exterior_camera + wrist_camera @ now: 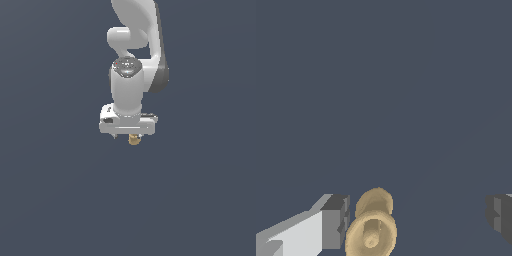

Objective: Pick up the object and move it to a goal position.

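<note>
The object (134, 139) is a tiny tan-gold ridged cylinder with a flared end. In the exterior view it shows just under the white gripper (128, 135), near the picture's middle. In the wrist view the object (373, 225) lies between the two fingers, right beside one grey finger pad (335, 221) and far from the other pad (500, 214). The gripper (418, 220) is open, with a wide gap between the jaws. I cannot tell whether the near pad touches the object. No goal marker shows in either view.
The white arm (132, 75) reaches down from the exterior view's top. A plain dark blue-grey surface (60, 200) fills the remainder of both views.
</note>
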{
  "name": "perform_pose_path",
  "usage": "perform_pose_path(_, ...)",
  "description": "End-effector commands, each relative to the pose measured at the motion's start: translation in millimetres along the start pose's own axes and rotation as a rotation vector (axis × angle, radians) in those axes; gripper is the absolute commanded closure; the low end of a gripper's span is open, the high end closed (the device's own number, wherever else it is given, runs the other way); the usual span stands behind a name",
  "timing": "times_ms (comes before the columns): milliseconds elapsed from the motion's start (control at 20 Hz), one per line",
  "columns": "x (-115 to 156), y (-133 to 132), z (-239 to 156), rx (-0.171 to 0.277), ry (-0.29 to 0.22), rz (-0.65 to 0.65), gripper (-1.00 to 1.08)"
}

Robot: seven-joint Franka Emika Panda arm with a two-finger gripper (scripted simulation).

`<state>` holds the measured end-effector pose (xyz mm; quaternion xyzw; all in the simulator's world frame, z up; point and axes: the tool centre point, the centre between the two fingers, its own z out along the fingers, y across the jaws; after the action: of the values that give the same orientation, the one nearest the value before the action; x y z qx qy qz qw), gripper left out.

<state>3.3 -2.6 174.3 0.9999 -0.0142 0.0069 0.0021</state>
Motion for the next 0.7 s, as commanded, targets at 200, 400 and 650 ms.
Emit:
perform_pose_path(200,-1.2,7.5,1.1,0.000,-0.008,0.004,-0.92)
perform_pose_path(400,-2.8,20.9,2.3,0.000,-0.021,0.006,-0.92)
perform_pose_path(650,-2.6,21.8,2.1,0.000,-0.022,0.005,-0.92)
